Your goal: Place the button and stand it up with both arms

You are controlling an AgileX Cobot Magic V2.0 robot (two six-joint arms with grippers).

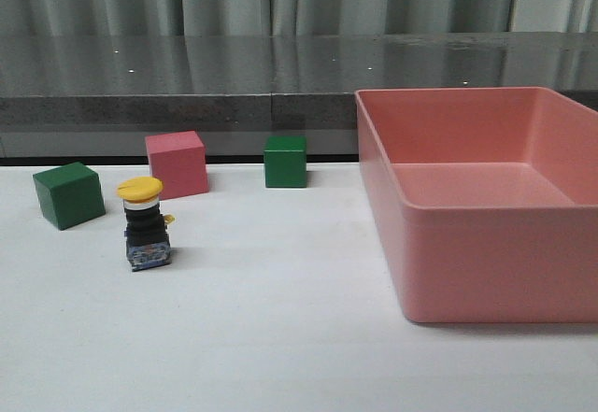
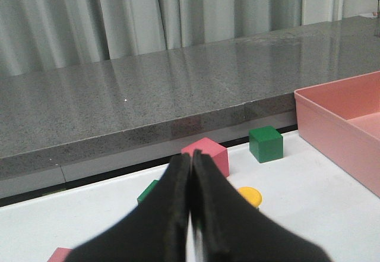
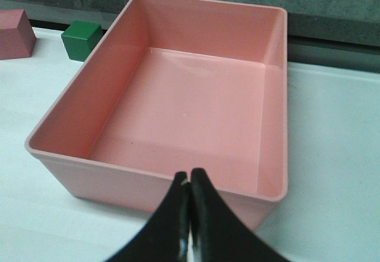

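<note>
**Front view: button stands upright, both grippers away**

Front view shows the yellow-capped, black-bodied push-button (image 1: pixel 145 224) upright on the white table (image 1: pixel 280 337), near the pink cube (image 1: pixel 177 163). It looks already placed.

Left wrist view: left gripper (image 2: pixel 190 214) pressed together, holding nothing.

Right wrist view: right gripper (image 3: pixel 189 214) pressed together above the empty pink plastic bin (image 3: pixel 178 95).

The worktop (image 1: pixel 280 337) lay open in front of the upright button (image 1: pixel 143 225) and between it and the pink bin (image 1: pixel 486 262) to its right. Behind the button stood a pink cube (image 1: pixel 177 163) and two green cubes (image 1: pixel 68 194) (image 1: pixel 285 161), with a stone ledge (image 1: pixel 187 104) beyond.
</note>
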